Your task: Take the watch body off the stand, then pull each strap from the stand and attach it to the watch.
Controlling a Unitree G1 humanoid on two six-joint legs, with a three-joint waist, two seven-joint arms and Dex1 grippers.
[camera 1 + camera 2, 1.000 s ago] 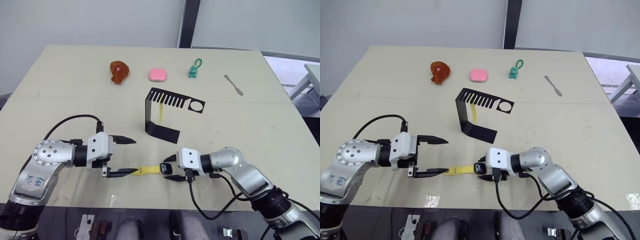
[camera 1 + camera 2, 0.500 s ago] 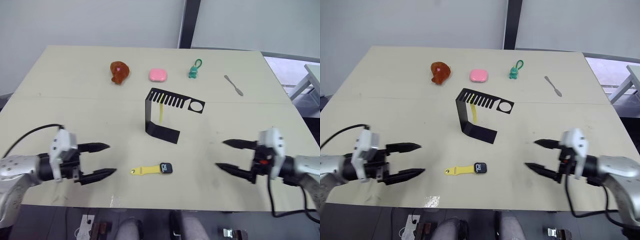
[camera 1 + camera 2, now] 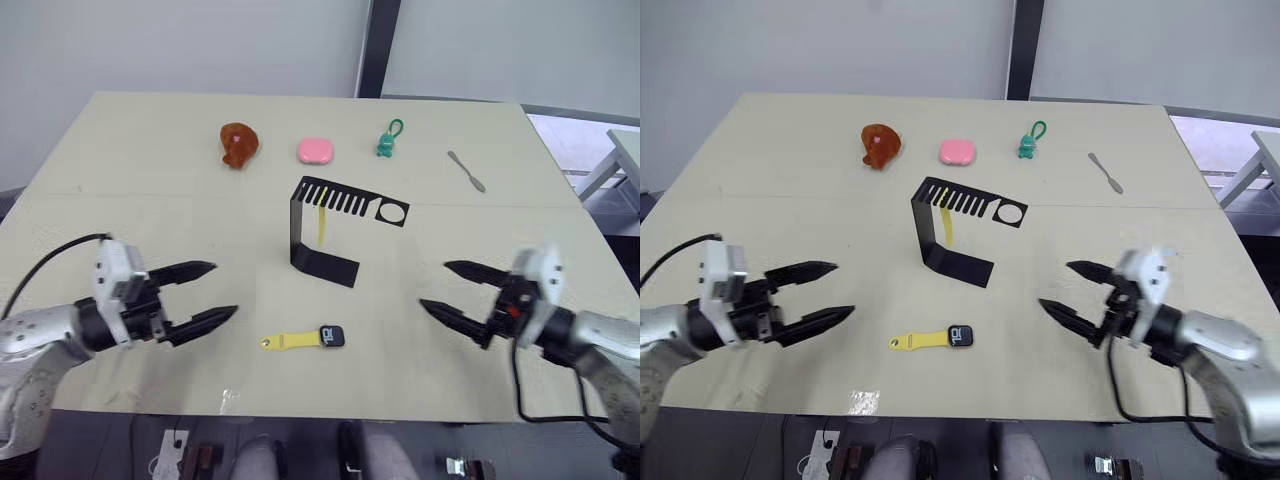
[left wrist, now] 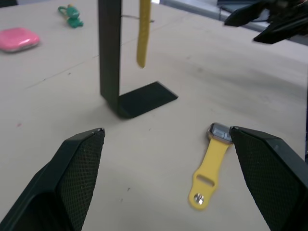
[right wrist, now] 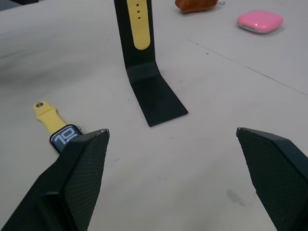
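Both of your pincers are gaping wide and gripping nothing: left pincer (image 3: 205, 292), right pincer (image 3: 447, 290). Between them the watch body (image 3: 332, 336) is lying on the tabletop (image 3: 150, 210), one strap (image 3: 290, 341) attached; another strap (image 3: 323, 225) is hanging on the stand (image 3: 325, 232).

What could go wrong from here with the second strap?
The remaining strap hangs from the stand's slotted arm; pulling it with one pincer might tip or drag the light stand. The watch body with its attached strap lies loose on the table, so a reaching pincer may knock it aside.
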